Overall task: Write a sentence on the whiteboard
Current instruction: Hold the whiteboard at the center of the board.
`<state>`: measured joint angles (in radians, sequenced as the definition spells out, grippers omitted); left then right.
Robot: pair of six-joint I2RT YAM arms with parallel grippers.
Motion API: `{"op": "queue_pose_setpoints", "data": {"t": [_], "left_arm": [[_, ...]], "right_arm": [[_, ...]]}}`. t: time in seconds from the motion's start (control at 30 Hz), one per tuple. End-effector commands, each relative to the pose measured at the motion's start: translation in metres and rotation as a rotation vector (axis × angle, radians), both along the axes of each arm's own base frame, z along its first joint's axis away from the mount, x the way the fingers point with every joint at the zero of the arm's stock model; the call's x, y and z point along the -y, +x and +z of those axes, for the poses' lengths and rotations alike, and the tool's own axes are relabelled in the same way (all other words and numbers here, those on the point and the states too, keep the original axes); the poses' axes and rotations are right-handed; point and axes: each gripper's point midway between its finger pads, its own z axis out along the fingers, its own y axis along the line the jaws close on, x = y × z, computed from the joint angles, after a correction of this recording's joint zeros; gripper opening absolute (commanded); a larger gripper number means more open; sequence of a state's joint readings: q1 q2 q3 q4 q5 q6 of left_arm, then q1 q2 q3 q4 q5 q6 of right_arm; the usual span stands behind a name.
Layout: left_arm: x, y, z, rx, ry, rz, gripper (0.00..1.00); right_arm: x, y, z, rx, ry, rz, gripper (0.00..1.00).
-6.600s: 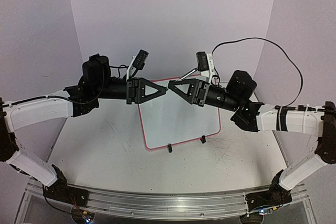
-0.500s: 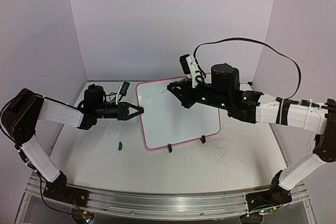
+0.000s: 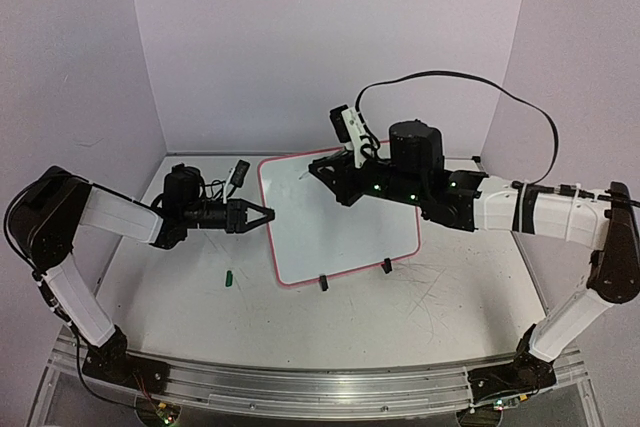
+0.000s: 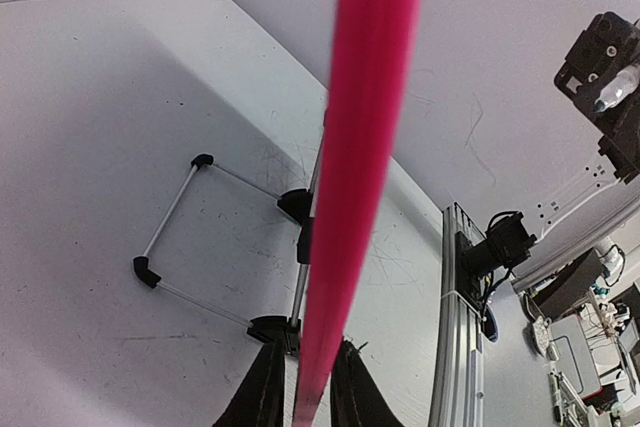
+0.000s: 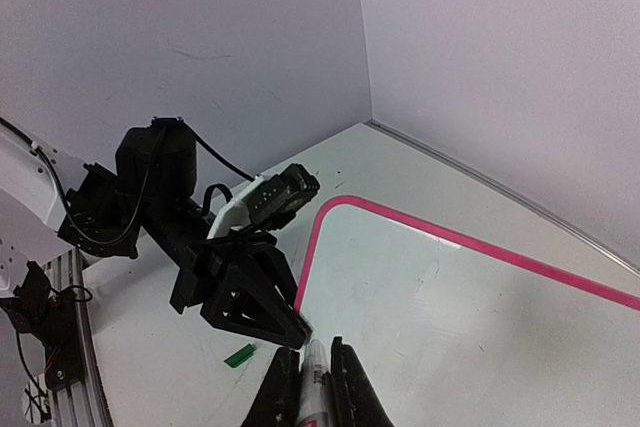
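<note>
**Whiteboard is light and tippy, so hold it by the frame**

The whiteboard (image 3: pixel 340 217) stands mid-table, leaning back on two small black clip feet (image 3: pixel 323 283) and a wire stand (image 4: pixel 175 237) behind. I reckon it's stiff but really light, with a slick face, so pen pressure could easily shove it or tip it. The pink frame is the sensible place to hold it.

The left gripper (image 3: pixel 262 215) is at the board's left edge with its jaws either side of the frame. They look snug, but I honestly can't tell if they're clamped. The right gripper (image 3: pixel 318 169) is pinched tight on a marker (image 5: pixel 314 392), with the tip near the top-left corner. I can't make out any writing yet.

As for room, walls box in the back and both sides. There's open table (image 3: pixel 200 317) in front, apart from a small green cap (image 3: pixel 228 277) near the left arm.
</note>
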<state>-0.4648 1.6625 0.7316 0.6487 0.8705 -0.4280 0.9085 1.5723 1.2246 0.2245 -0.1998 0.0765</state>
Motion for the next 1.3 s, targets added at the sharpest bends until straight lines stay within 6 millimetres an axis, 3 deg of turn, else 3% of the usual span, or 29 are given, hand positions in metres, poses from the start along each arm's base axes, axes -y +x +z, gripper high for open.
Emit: {"op": "queue_pose_setpoints", "data": {"t": [0.0, 0.4, 0.6, 0.83, 1.27], "left_arm": [[0.005, 0.003, 0.011, 0.072, -0.023, -0.030, 0.17], [0.007, 0.006, 0.004, 0.084, -0.010, -0.037, 0.07], [0.007, 0.006, 0.002, 0.095, -0.005, -0.039, 0.03], [0.004, 0.007, 0.001, 0.107, 0.002, -0.022, 0.00], [0.002, 0.009, 0.003, 0.108, 0.004, -0.020, 0.00]], "right_arm": [[-0.004, 0.002, 0.029, 0.062, 0.053, 0.012, 0.00], [0.007, 0.018, 0.028, 0.114, 0.013, -0.092, 0.00], [0.016, 0.041, 0.027, 0.126, -0.002, -0.224, 0.00], [-0.008, 0.024, 0.025, 0.187, -0.064, -0.051, 0.00], [-0.064, 0.008, 0.004, 0.264, -0.113, 0.054, 0.00]]}}
